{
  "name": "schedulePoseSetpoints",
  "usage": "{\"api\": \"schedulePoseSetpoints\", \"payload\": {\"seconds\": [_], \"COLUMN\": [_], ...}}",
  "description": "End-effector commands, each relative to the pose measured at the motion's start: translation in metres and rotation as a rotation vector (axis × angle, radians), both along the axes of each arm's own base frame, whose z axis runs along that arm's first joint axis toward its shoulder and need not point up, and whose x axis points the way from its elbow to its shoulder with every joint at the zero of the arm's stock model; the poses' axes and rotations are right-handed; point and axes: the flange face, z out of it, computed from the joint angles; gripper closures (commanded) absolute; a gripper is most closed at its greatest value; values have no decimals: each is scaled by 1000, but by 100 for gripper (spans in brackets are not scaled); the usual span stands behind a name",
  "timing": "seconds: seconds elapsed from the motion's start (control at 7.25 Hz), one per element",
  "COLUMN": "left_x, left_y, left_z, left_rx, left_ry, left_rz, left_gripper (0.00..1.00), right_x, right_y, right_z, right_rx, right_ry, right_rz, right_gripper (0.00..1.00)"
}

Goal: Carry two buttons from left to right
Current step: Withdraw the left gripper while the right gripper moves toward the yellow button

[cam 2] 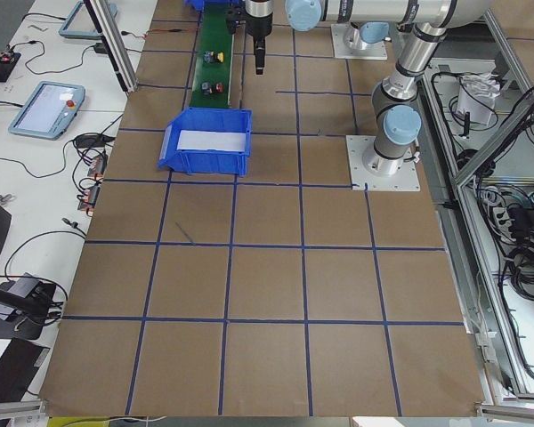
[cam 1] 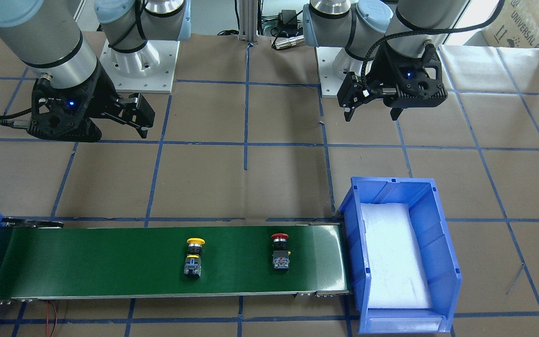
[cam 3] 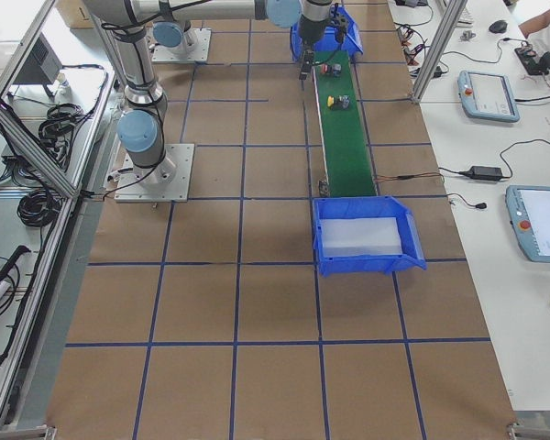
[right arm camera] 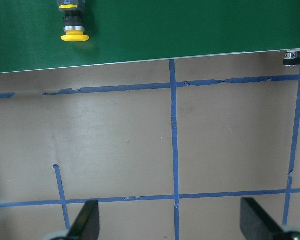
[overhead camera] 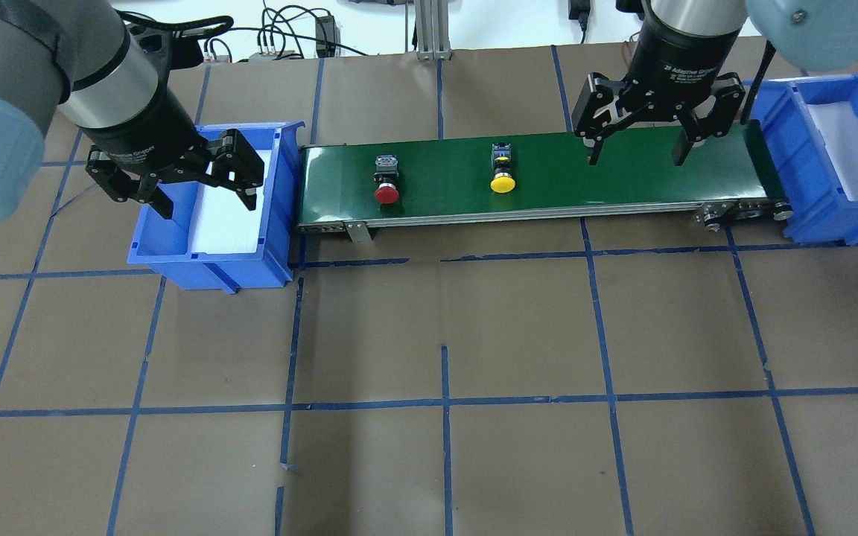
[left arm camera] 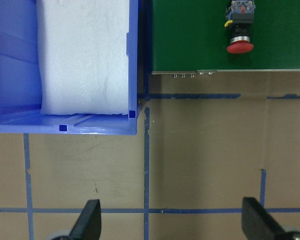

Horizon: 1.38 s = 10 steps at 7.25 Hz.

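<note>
The left tool (overhead camera: 207,197) hangs with its fingers spread wide and nothing between them, over the table on the robot's side of the blue bin (overhead camera: 198,272) at the left end of the green conveyor belt (overhead camera: 436,186). The right tool (overhead camera: 636,155) is spread just as wide and bare, above the table on the robot's side of the belt. The red button (overhead camera: 386,184) lies on its side near the belt's left end and the yellow button (overhead camera: 502,175) about mid-belt, both with caps toward the robot and apart from either tool. A second blue bin (overhead camera: 820,216) stands at the belt's right end; each bin holds a white foam pad (overhead camera: 228,216). The table (overhead camera: 444,335) is covered in brown paper marked into squares with blue tape. Beyond it stand aluminium frame posts (cam 3: 437,50) and a white side table with cables and a teach pendant (cam 3: 488,94).
</note>
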Motion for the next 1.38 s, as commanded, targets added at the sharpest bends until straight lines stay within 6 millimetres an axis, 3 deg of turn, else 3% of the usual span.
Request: {"api": "schedulePoseSetpoints", "payload": {"seconds": [0.0,0.41,0.55,0.69,0.97,1.1,1.24], "left_x": [9,12,12,12,11,10,9], "left_y": [-2,-8,-13,-13,-8,-6,-4], "left_z": [5,10,3,3,5,4,5], "left_rx": [-6,-29,-14,-17,-21,-20,-20], "left_ry": [10,10,13,14,21,22,21], "left_rz": [15,21,21,22,25,27,27], "left_gripper": [0,0,0,0,0,0,0], "right_x": [0,-2,-2,-2,-1,0,0], "right_y": [-1,-22,-37,-59,-84,-110,-128], "right_z": [-1,-22,-26,-48,-79,-103,-104], "right_rx": [0,25,-27,-55,-36,-56,-86], "right_ry": [2,0,1,7,-1,-2,2], "right_rz": [4,-4,-6,-4,-20,-20,-21], "right_gripper": [0,0,0,0,0,0,0]}}
